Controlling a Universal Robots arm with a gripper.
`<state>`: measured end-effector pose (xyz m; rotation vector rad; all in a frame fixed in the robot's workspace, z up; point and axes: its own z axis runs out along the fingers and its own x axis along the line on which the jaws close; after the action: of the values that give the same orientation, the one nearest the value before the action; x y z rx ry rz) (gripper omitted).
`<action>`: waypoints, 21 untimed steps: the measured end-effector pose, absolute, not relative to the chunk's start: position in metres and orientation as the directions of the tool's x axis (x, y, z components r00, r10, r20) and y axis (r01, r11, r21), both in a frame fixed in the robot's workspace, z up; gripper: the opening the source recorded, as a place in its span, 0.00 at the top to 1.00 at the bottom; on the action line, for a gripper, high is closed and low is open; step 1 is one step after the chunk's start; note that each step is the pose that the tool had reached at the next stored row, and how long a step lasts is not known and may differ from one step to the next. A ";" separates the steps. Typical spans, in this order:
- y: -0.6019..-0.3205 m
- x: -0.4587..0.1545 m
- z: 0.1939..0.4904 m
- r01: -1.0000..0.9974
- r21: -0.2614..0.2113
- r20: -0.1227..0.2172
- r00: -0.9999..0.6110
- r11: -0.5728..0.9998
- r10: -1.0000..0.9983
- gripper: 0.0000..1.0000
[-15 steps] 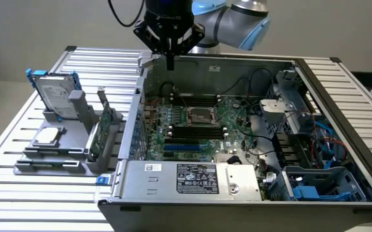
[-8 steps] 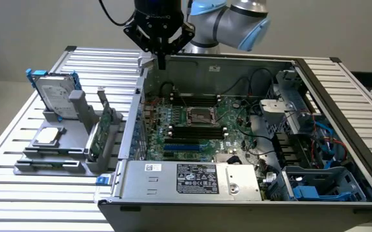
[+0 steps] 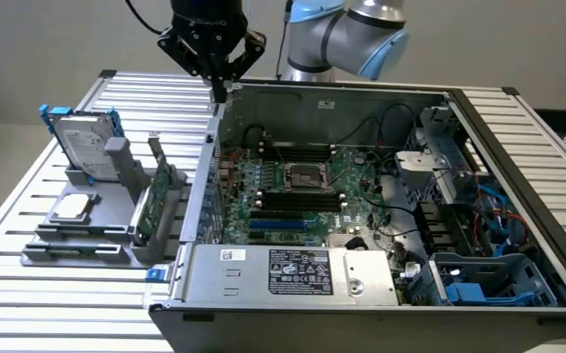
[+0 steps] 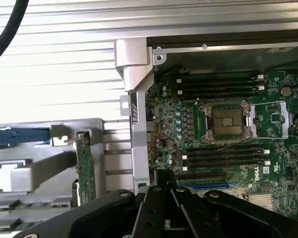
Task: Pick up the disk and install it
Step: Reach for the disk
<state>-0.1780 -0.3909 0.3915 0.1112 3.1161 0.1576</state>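
Exterior view shows the claw (image 3: 222, 87) shut and empty above the case (image 3: 362, 327) corner, well apart from the disk (image 3: 84, 143) standing tilted in its holder (image 3: 77, 246) on the bench (image 3: 9, 294), so pick-up seems not yet begun and would need the claw opened.

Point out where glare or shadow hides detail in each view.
Wrist view: glare washes the slatted table white; the hand is a dark silhouette. Exterior view: light is even, the disk clearly lit, the computer case darker inside.

slatted metal table (image 3: 38, 309) | grey fixture (image 3: 77, 251) | open computer case (image 3: 362, 327)
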 end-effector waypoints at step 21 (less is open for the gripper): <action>-0.369 -0.274 0.388 0.070 0.102 -0.016 -0.997 0.992 0.072 0.89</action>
<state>-0.2738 -0.3694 0.3883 0.1111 3.1162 0.1577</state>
